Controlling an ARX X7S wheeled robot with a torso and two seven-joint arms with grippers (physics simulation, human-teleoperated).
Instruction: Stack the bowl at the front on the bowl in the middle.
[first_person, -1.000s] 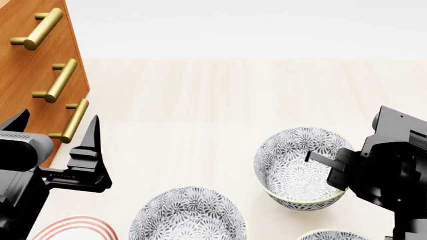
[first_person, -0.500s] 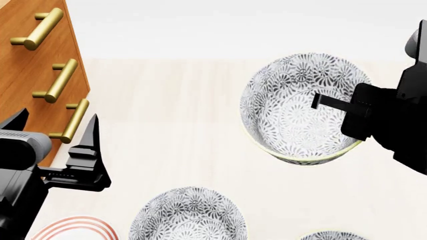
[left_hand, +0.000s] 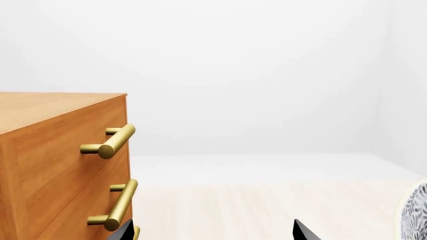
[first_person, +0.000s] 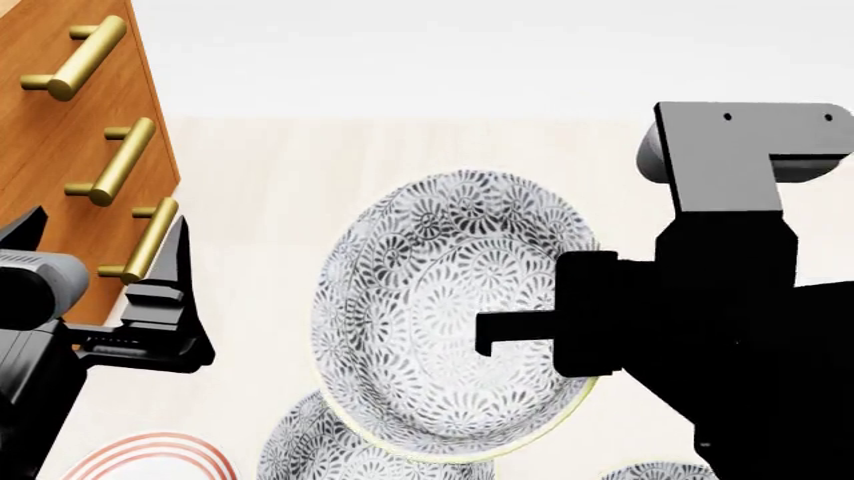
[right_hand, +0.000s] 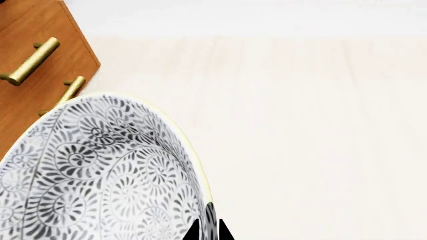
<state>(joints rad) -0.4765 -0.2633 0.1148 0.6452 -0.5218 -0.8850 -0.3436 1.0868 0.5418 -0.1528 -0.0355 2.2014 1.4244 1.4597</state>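
Note:
My right gripper (first_person: 497, 335) is shut on the rim of a grey-patterned bowl (first_person: 427, 310) and holds it in the air, tilted with its inside facing the head camera. In the right wrist view the gripper (right_hand: 208, 231) pinches that bowl's rim (right_hand: 100, 175) between both fingertips. Under the held bowl, a second patterned bowl (first_person: 296, 445) rests on the pale table, mostly hidden by it. My left gripper (first_person: 107, 232) stands open and empty at the left, beside the drawers; its tips frame bare table in the left wrist view (left_hand: 212, 231).
A wooden drawer cabinet (first_person: 67, 120) with brass handles (left_hand: 110, 145) stands at the far left. The rim of a third patterned bowl (first_person: 661, 470) shows at the bottom right. A red-ringed plate (first_person: 147, 452) lies at the bottom left. A patterned bowl's edge (left_hand: 417, 215) shows in the left wrist view.
My right gripper lifted the bowl off the table, then carried it left and closer to the head camera, over the lower bowl. The left arm barely moved.

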